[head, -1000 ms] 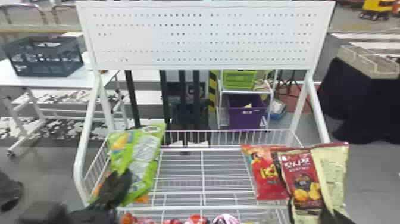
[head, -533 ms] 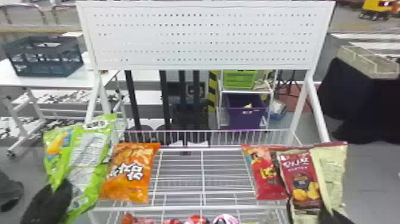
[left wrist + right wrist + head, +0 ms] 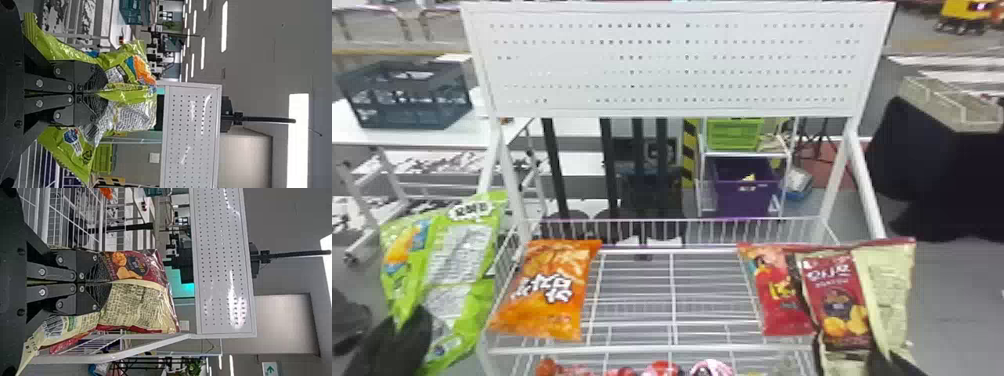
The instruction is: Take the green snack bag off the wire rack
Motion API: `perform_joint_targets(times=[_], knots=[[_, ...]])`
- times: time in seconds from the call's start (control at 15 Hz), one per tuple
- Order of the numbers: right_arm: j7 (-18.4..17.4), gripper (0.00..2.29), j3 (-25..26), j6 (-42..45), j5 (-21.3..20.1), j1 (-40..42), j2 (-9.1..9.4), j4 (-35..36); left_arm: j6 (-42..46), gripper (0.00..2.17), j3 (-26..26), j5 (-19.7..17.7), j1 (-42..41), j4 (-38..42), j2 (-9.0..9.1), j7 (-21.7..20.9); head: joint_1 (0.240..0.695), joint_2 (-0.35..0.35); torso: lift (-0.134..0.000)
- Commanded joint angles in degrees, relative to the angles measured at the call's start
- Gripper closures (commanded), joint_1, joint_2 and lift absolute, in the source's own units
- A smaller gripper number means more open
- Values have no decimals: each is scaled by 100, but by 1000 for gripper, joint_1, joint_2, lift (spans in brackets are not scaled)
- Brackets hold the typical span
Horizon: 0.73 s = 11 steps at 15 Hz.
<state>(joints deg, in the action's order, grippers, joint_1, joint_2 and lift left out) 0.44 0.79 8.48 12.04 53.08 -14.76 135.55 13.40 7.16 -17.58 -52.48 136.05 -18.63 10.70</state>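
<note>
Green bag (image 3: 462, 255) pinched in the left claw (image 3: 102, 93), out at the rack's (image 3: 632, 349) left side, right claw (image 3: 105, 282) gripping the maroon bag (image 3: 137, 266), and here's the danger: a low swing inward could catch the green one's lower end and tug it loose!

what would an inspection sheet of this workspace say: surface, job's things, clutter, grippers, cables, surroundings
surface: white wire rack, its shelf bearing an orange bag at left and a red bag at right
job's things: green snack bag off the shelf, by the rack's left end; whether it touches the rack, cannot tell
clutter: colourful packs below the shelf's front
grippers: left gripper shut on the green snack bag, right gripper shut on a maroon and cream bag
cables: nothing seen on the rack
surroundings: dark crate on a white table, purple bin behind the rack
</note>
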Motion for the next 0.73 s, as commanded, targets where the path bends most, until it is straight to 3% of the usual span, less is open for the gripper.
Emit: perform_joint_targets(times=[0.0, 0.67], knots=[[0, 2236, 0, 0, 0, 1, 0, 7, 18, 2148, 4, 0, 1, 0, 8, -7, 499, 0, 0], [0, 2236, -9, 0, 0, 1, 9, 24, 18, 2148, 40, -9, -17, 27, 26, -24, 499, 0, 0]])
